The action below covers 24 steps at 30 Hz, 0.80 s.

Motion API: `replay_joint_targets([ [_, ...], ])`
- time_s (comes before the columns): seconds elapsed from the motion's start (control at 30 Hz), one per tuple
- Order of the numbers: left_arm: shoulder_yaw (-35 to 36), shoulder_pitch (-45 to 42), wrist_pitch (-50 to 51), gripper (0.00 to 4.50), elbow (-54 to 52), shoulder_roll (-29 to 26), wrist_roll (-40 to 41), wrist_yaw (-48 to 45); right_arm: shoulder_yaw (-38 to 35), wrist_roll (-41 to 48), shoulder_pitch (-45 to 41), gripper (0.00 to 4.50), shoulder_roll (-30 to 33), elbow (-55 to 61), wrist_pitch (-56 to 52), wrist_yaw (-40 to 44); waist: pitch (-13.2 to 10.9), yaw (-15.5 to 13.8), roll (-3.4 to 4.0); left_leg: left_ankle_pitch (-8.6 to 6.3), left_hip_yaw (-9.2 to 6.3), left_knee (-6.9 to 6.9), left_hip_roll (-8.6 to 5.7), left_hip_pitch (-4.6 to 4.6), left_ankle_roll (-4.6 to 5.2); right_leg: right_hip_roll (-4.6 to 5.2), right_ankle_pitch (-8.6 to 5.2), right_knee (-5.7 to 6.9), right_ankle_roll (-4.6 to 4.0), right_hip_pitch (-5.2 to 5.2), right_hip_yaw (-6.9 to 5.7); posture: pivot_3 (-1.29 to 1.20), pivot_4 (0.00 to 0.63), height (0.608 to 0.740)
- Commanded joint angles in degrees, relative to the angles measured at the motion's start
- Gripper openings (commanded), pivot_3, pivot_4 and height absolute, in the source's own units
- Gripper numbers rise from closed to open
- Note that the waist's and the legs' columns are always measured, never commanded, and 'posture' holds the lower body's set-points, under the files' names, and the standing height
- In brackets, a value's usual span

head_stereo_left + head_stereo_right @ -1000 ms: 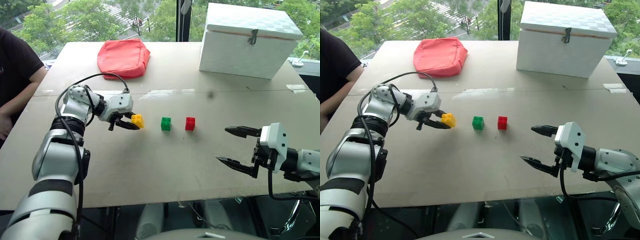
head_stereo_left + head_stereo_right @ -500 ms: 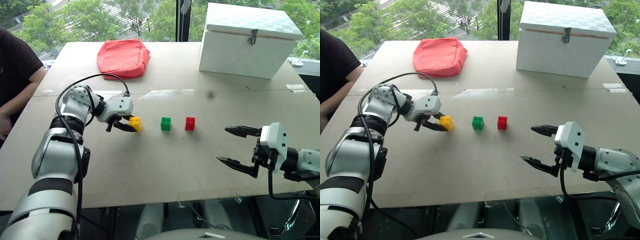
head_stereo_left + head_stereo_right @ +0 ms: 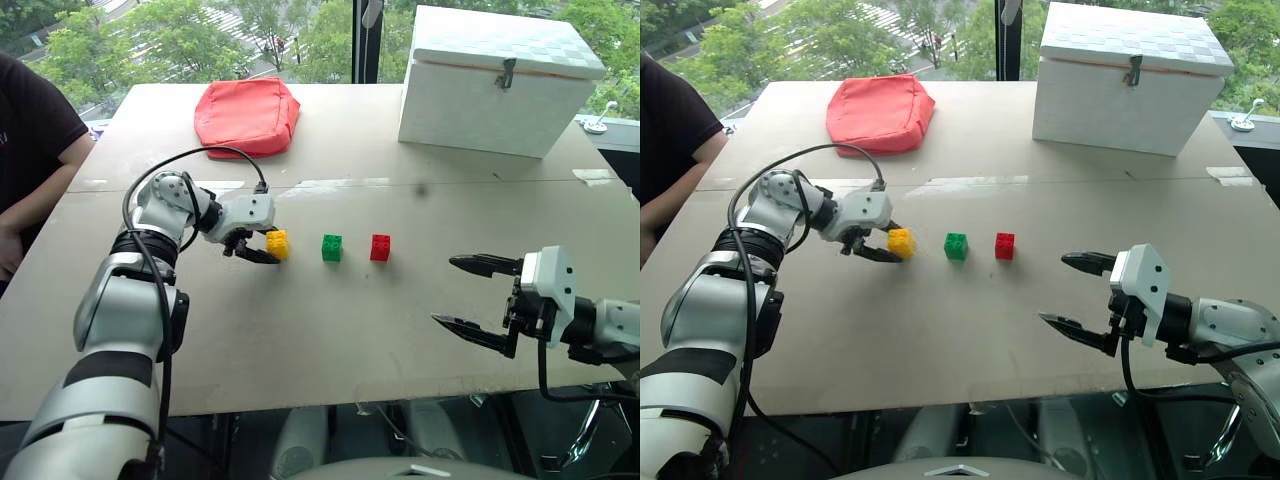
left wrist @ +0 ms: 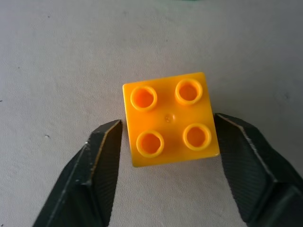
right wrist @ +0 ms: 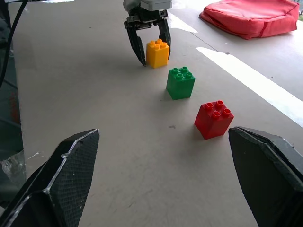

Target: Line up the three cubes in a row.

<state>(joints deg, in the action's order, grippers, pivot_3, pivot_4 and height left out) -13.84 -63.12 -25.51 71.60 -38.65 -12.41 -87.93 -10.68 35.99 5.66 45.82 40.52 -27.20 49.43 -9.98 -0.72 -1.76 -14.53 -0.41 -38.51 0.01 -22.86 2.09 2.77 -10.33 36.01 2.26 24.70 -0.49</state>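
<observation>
The step in hand looks like the release of the last brick: the yellow cube [image 3: 277, 243] sits flat on the tabletop [image 3: 330, 340], studs up, at the left end of a line with the green cube [image 3: 332, 247] in the middle and the red cube [image 3: 380, 247] on the right. The left hand [image 4: 166, 137] straddles the yellow cube with its fingers parted; in the left wrist view a thin gap shows on each side of the brick, so it is bracketed, not gripped. The right hand [image 3: 475, 295] hangs wide open and empty, well apart from the row on its left. The three look roughly level and evenly spaced, so the next move probably calls for drawing the left hand straight back without nudging the yellow cube. The one container, a white box [image 3: 497, 80] at the far side, has its lid down and latched, so its contents cannot be told; a red pouch [image 3: 247, 115] lies near it.
</observation>
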Motion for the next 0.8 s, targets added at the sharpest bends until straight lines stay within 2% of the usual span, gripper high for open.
replay_joint_targets([
  [0.03, 3.2, -0.1, 1.4, 3.80, -2.0, -3.1, 3.1, -2.3, -2.9, 1.1, 0.9, 4.50, 0.4, 2.1, 0.6, -0.1, 0.0, 0.1, 0.00, 0.00, 0.00, 0.00, 0.00, 0.00, 0.00, 0.00, 0.00, 0.00, 0.00, 0.00, 0.00, 0.00, 0.150, 0.740],
  [0.13, 8.2, 4.5, 9.3, 3.80, -9.0, -6.9, 11.2, -4.4, -3.9, 0.9, 2.3, 4.50, 0.2, 1.1, 1.3, 0.7, 0.0, 0.6, 0.00, 0.00, 0.01, 0.01, 0.04, 0.02, 0.00, 0.00, 0.00, 0.01, 0.00, 0.01, 0.01, 0.00, 0.150, 0.740],
  [0.2, 11.8, 11.2, 16.9, 3.80, -19.3, -9.7, 16.9, -4.6, -4.7, 0.8, 3.5, 4.50, 0.0, 0.4, 1.7, 1.1, 0.0, 1.1, 0.02, 0.00, -0.05, 0.02, 0.09, 0.04, 0.00, -0.01, 0.00, 0.03, 0.00, 0.02, 0.00, 0.00, 0.150, 0.740],
  [0.3, 19.3, 26.3, 30.9, 3.80, -40.2, -12.9, 24.6, -1.0, -5.9, 0.7, 5.0, 4.50, -0.3, -0.4, 2.4, 1.4, 0.0, 1.5, 0.05, 0.00, -0.18, 0.07, 0.13, 0.12, 0.00, 0.04, 0.00, 0.09, -0.01, 0.02, 0.08, 0.00, 0.150, 0.740],
  [0.37, 26.2, 38.3, 39.5, 3.80, -54.1, -13.2, 29.4, 4.7, -7.1, 0.7, 6.1, 4.50, -0.6, -0.9, 2.7, 1.2, 0.0, 1.4, 0.05, 0.00, -0.14, 0.06, 0.14, 0.18, -0.01, 0.10, 0.00, 0.12, -0.01, 0.02, 0.16, 0.00, 0.150, 0.740],
  [0.47, 37.2, 54.4, 51.5, 3.80, -74.1, -8.5, 36.7, 15.9, -9.7, -0.1, 8.5, 4.50, -0.8, -2.3, 3.4, 1.5, 0.0, 1.5, 0.07, -0.01, -0.11, 0.08, 0.19, 0.22, -0.02, 0.41, 0.00, 0.06, -0.01, 0.02, 0.21, 0.00, 0.150, 0.740],
  [0.57, 43.1, 67.9, 56.4, 3.80, -88.4, -2.4, 39.3, 25.3, -12.9, -0.8, 11.8, 4.50, -0.8, -4.2, 4.7, 2.6, 0.0, 0.5, 0.07, -0.01, -0.26, 0.07, 0.19, 0.21, -0.02, 0.49, -0.05, -0.04, -0.13, -0.08, 0.19, 0.00, 0.150, 0.740],
  [0.67, 47.0, 77.6, 57.0, 3.80, -96.4, 2.6, 40.6, 30.9, -15.3, -1.4, 15.1, 4.50, -0.9, -6.0, 5.8, 4.1, 0.2, -0.3, 0.13, -0.02, -0.22, 0.09, 0.19, 0.33, -0.03, 0.48, -0.18, -0.11, -0.18, -0.20, 0.16, 0.00, 0.150, 0.740],
  [0.8, 51.8, 87.6, 56.1, 3.80, -99.5, 5.3, 42.4, 32.6, -16.3, -2.9, 16.3, 4.50, -1.0, -10.1, 7.9, 5.4, 0.2, -0.3, 0.11, -0.01, -0.20, 0.08, 0.20, 0.43, -0.03, 0.29, -0.21, -0.09, -0.17, -0.25, 0.00, 0.00, 0.150, 0.740],
])
